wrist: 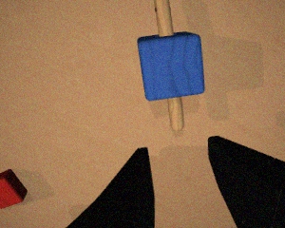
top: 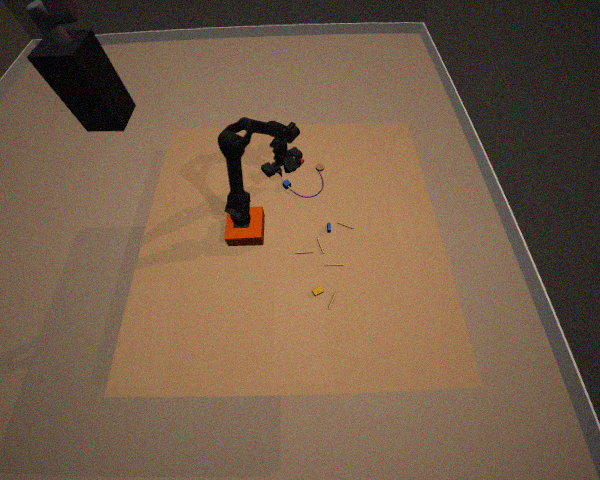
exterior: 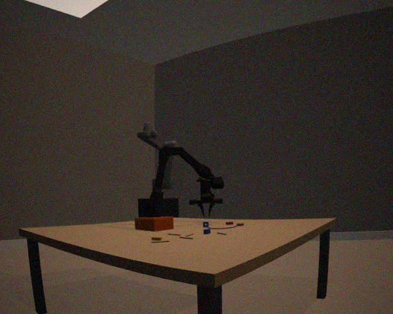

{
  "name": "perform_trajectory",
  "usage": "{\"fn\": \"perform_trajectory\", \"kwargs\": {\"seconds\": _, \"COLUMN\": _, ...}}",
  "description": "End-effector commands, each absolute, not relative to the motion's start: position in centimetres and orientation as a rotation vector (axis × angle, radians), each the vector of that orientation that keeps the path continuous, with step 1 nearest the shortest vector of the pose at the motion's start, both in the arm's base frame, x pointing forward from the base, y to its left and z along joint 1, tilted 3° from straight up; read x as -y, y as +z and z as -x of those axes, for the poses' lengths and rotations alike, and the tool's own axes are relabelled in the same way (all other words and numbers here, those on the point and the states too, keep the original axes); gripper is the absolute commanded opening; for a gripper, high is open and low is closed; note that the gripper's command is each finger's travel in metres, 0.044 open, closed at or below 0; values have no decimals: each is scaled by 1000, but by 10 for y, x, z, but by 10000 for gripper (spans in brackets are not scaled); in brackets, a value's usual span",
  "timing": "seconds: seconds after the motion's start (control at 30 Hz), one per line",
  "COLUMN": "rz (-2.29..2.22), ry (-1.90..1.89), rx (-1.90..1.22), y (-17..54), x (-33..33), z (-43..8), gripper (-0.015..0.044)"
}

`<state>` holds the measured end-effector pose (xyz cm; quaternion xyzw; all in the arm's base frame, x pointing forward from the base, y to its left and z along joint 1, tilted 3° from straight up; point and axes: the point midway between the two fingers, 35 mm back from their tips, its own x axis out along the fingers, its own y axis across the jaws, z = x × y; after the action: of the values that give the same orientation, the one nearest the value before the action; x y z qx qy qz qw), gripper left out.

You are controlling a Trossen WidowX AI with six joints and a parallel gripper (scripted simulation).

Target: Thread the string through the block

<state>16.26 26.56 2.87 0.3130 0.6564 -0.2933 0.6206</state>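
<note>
The stick (wrist: 176,114) pokes out both sides of the blue block (top: 287,183) (exterior: 205,224) (wrist: 172,66). Above, the gripper (top: 281,174) (exterior: 205,216) (wrist: 179,152) stands partly open, empty.

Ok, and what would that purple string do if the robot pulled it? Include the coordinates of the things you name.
The purple string (top: 306,196) (exterior: 220,228) would probably flop and bend, since it lies in a loose curve. It might straighten before tugging hard on the round button (top: 319,166) (exterior: 240,224), because there's slack.
</note>
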Motion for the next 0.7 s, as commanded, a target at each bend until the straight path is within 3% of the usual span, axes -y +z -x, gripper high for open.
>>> {"fn": "perform_trajectory", "kwargs": {"seconds": 0.0, "rz": -716, "ry": -684, "rx": -1513, "y": 20, "x": -264, "z": -161, "gripper": 124}}
{"fn": "perform_trajectory", "kwargs": {"seconds": 0.67, "rz": -716, "ry": -684, "rx": -1513, "y": -13, "x": -264, "z": -158, "gripper": 124}}
